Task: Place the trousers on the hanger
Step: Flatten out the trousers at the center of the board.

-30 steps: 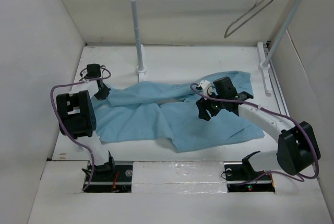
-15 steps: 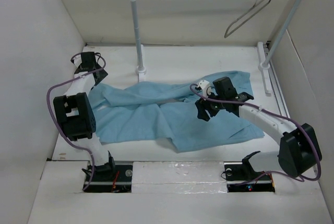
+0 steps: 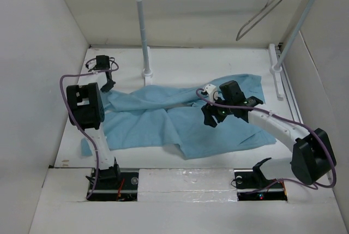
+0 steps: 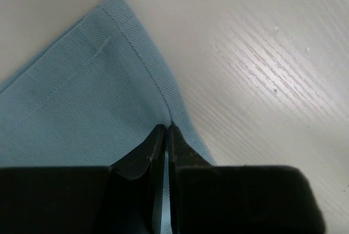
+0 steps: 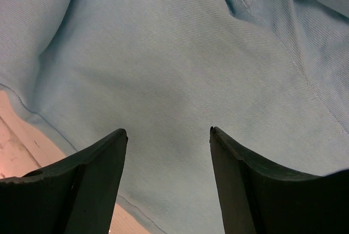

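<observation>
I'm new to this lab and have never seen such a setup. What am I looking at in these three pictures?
These are two robot arms, the left arm and the right arm, bolted at the near edge of a white table. The wide picture comes from a camera above and behind them. The two close-ups come from cameras on their wrists. Light blue trousers lie spread on the table, and a wire hanger hangs on the rack behind. The left pincer is shut on a hemmed edge of the trousers. The right pincer is open over the cloth, holding nothing.
</observation>
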Motion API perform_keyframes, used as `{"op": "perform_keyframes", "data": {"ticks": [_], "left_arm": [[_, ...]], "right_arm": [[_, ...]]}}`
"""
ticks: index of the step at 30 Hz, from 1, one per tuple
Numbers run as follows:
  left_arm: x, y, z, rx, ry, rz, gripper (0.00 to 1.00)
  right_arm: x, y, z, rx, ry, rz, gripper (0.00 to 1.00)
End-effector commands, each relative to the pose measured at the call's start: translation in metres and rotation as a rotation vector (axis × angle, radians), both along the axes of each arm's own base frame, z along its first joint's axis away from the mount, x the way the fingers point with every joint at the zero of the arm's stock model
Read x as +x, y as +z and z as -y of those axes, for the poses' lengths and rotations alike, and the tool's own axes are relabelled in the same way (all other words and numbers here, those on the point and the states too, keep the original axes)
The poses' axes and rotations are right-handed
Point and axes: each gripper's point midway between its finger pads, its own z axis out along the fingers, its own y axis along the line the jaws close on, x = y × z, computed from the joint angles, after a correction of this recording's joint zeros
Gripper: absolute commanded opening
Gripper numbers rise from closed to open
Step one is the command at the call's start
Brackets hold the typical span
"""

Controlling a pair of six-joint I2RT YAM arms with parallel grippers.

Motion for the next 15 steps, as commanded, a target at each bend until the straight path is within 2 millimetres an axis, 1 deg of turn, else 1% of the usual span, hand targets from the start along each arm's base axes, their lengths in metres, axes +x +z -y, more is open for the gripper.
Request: {"op": "perform_keyframes", "data": {"ticks": [1, 4, 5, 6, 7, 8, 9, 10, 11, 12, 13, 14, 15], "left_arm": [[-0.013, 0.004, -0.005, 0.049, 0.011, -0.04, 0.0], [-0.017, 0.035, -0.003, 0.051, 0.011, 0.03, 0.0], [-0.02, 0.067, -0.001, 0.05, 0.01, 0.111, 0.0], [-0.02, 0.086, 0.001, 0.046, 0.005, 0.166, 0.0], [-0.021, 0.109, 0.009, 0.04, -0.013, 0.228, 0.0], [-0.031, 0.155, 0.013, 0.052, -0.018, 0.339, 0.0], [-0.038, 0.178, 0.017, 0.063, -0.02, 0.388, 0.0], [-0.047, 0.201, 0.017, 0.095, -0.002, 0.435, 0.0], [-0.064, 0.243, 0.03, 0.109, -0.019, 0.536, 0.0], [-0.076, 0.256, 0.036, 0.115, -0.021, 0.561, 0.0], [-0.097, 0.281, 0.044, 0.116, -0.013, 0.627, 0.0], [-0.107, 0.296, 0.046, 0.108, -0.002, 0.679, 0.0], [-0.119, 0.3, 0.045, 0.1, 0.011, 0.684, 0.0]], "right_arm": [[0.008, 0.025, -0.006, 0.038, -0.009, 0.066, 0.68], [0.012, 0.028, -0.001, 0.034, -0.035, 0.088, 0.68], [0.014, 0.029, 0.0, 0.032, -0.047, 0.094, 0.68], [0.016, 0.03, 0.003, 0.032, -0.06, 0.102, 0.68], [0.017, 0.031, 0.003, 0.041, -0.073, 0.103, 0.68], [0.018, 0.032, 0.004, 0.043, -0.085, 0.111, 0.68], [0.021, 0.033, 0.007, 0.048, -0.103, 0.118, 0.68], [0.02, 0.034, 0.007, 0.056, -0.118, 0.112, 0.68], [0.02, 0.034, 0.009, 0.056, -0.135, 0.119, 0.68], [0.016, 0.034, 0.011, 0.065, -0.143, 0.123, 0.68], [0.011, 0.034, 0.014, 0.077, -0.163, 0.122, 0.68], [0.011, 0.034, 0.014, 0.081, -0.17, 0.119, 0.68], [0.004, 0.032, 0.017, 0.086, -0.176, 0.117, 0.68]]}}
